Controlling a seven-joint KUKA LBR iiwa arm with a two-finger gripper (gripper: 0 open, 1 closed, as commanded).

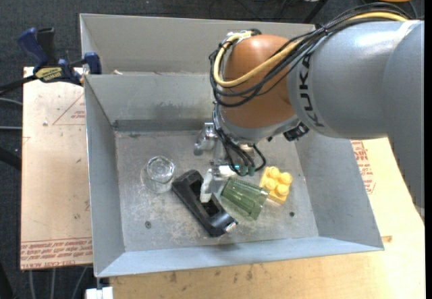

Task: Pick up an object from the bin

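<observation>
While the arm [364, 75] is reaching in from the right, the pincer [213, 184] is hanging low over a black oblong thing [196, 202] lying diagonally nr the front-middle of the bin [101, 156]. A green see-through piece [244, 200] is lying against its right side, w/ a yellow block [277, 183] just beyond. A clear glass cup [160, 173] is standing to the left. Can't tell whether the pincer is released or clenched.

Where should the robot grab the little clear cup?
The clear cup is probably best pinched across its round rim, straight from above: it seems to stand upright, mouth up, apart from the black bar beside it.
</observation>
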